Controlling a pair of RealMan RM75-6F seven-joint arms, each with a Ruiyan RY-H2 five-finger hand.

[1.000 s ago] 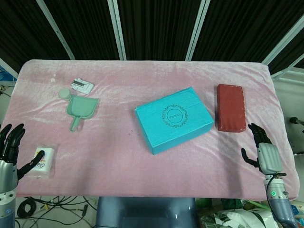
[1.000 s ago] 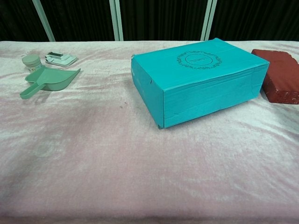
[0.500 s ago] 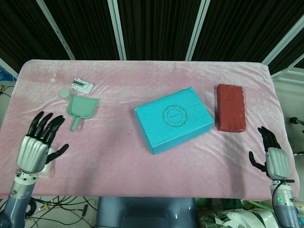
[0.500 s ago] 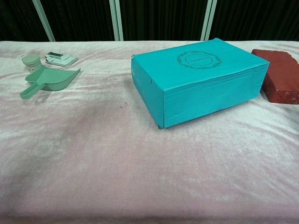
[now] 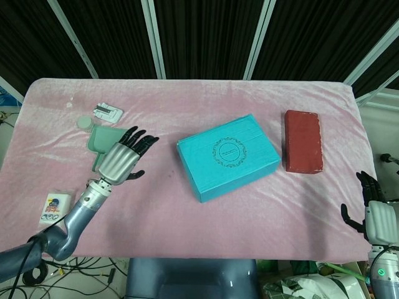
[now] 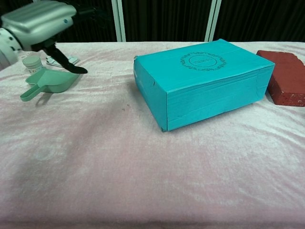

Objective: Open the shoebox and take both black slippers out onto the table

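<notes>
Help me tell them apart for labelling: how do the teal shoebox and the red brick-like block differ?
The shoebox is teal with an oval emblem on its lid; the red block is plain dark red. The shoebox is wider and taller; the block is narrow and low. The shoebox lies angled; the block lies nearly straight front to back. Both are rectangular and rest untouched on the pink cloth.

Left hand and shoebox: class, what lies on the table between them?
Nothing: in the head view only bare pink cloth separates the left hand from the shoebox.

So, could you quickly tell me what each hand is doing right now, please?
Left hand: open, fingers spread, holding nothing.
Right hand: open, holding nothing.
</notes>
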